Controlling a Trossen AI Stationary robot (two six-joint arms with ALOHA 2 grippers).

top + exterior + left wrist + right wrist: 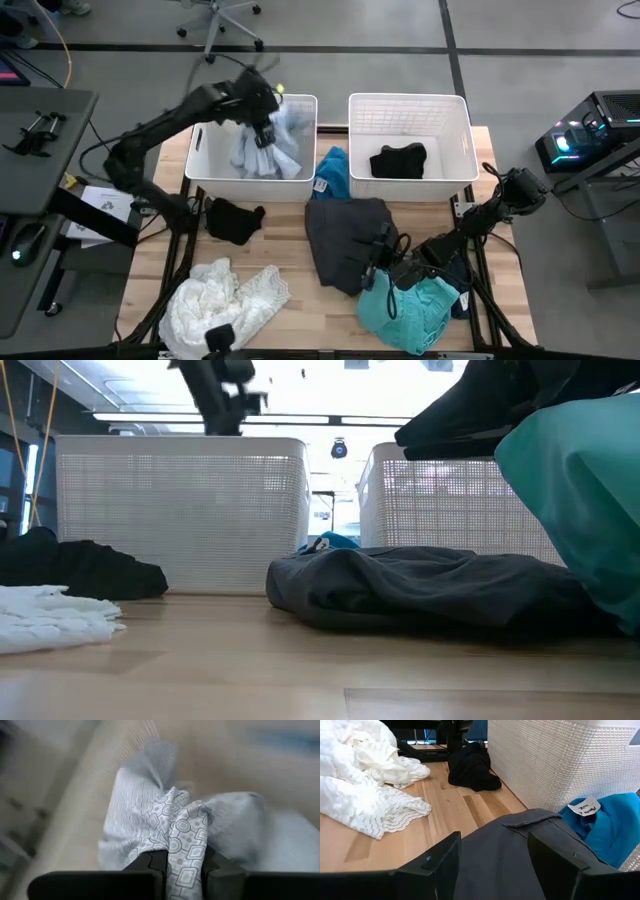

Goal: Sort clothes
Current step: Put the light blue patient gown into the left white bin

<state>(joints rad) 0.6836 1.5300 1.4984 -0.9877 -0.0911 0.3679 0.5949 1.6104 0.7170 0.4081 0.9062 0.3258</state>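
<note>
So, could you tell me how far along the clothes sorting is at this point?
Done: a black garment lies in the right basket. In hand: the left gripper holds the pale grey-blue garment over the left basket. Left on the table: white lacy, small black, dark grey, blue and teal pieces. The right gripper is open over the dark grey one.

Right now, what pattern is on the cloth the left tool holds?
Pale grey-blue cloth printed with rounded squares and circles; clearest in the left wrist view.
</note>
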